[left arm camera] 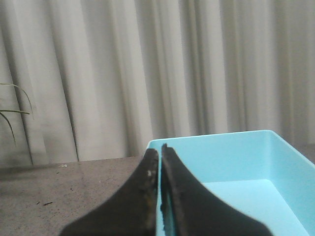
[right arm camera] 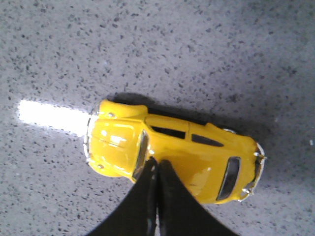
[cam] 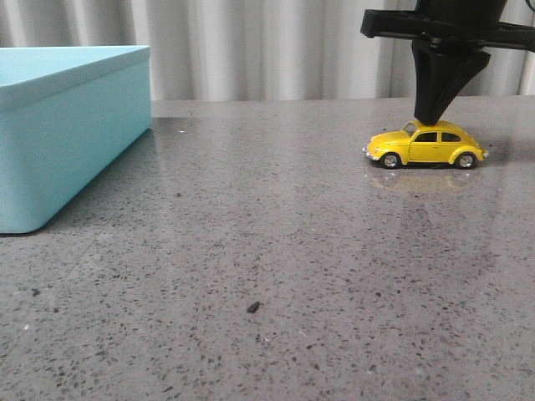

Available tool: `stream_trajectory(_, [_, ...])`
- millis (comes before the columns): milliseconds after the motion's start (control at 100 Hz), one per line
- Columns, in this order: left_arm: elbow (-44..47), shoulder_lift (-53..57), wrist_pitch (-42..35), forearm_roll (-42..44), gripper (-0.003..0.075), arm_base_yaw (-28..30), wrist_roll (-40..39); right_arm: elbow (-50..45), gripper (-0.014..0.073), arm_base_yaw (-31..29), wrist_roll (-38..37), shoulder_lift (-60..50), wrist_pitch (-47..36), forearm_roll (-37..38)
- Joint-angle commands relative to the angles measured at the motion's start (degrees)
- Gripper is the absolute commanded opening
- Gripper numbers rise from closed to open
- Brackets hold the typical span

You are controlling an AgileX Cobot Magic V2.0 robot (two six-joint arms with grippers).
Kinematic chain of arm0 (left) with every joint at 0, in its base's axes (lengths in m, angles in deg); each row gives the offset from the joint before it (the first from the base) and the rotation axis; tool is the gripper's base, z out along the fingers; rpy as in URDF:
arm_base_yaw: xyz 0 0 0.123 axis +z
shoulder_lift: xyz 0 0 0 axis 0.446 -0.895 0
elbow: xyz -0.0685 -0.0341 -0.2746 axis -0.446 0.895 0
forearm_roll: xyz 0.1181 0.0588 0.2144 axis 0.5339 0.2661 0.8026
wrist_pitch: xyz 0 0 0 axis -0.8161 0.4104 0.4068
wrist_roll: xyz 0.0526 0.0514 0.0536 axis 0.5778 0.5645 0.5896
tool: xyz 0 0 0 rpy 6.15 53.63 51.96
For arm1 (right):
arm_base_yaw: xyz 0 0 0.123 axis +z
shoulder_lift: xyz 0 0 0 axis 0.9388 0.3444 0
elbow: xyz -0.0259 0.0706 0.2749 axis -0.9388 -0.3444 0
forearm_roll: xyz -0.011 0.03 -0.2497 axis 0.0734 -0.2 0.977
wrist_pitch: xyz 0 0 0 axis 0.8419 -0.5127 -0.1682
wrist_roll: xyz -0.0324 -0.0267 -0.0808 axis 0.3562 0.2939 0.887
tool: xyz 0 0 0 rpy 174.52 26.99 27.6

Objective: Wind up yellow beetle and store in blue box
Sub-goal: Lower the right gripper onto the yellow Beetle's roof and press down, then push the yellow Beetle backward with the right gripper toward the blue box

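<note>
The yellow beetle [cam: 426,146] stands on its wheels on the grey stone table at the right, nose to the left. My right gripper [cam: 428,119] points straight down, shut, with its tips on or just above the car's roof; it grips nothing. In the right wrist view the closed fingers [right arm camera: 157,164] overlap the roof of the beetle [right arm camera: 172,152] near the windscreen. The blue box [cam: 58,125] stands at the far left, open on top. My left gripper [left arm camera: 160,152] is shut and empty, held level well above the table; it is out of the front view.
The table [cam: 267,276] is speckled grey stone. A small dark crumb [cam: 253,307] lies near the front centre. Pale pleated curtains [cam: 267,50] hang behind the table. A few plant leaves [left arm camera: 12,113] show beside the curtain in the left wrist view.
</note>
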Motion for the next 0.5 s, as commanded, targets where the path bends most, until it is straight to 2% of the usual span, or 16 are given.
stream_trajectory(0, [-2.16,-0.93,-4.1,-0.23,-0.0021,0.14,-0.63,1.01,-0.0057,-1.06,-0.45,-1.57,0.27,3.3])
stream_trajectory(230, [-2.16,-0.93,-4.1,-0.23,-0.0021,0.14,-0.63,1.01,-0.0057,-3.09,-0.55,-1.57,1.15,3.81])
stream_trajectory(490, [-2.16,-0.93,-4.1,-0.23,-0.0021,0.14,-0.63,1.01,-0.0058,-3.82,-1.71,-1.57,2.08,7.59])
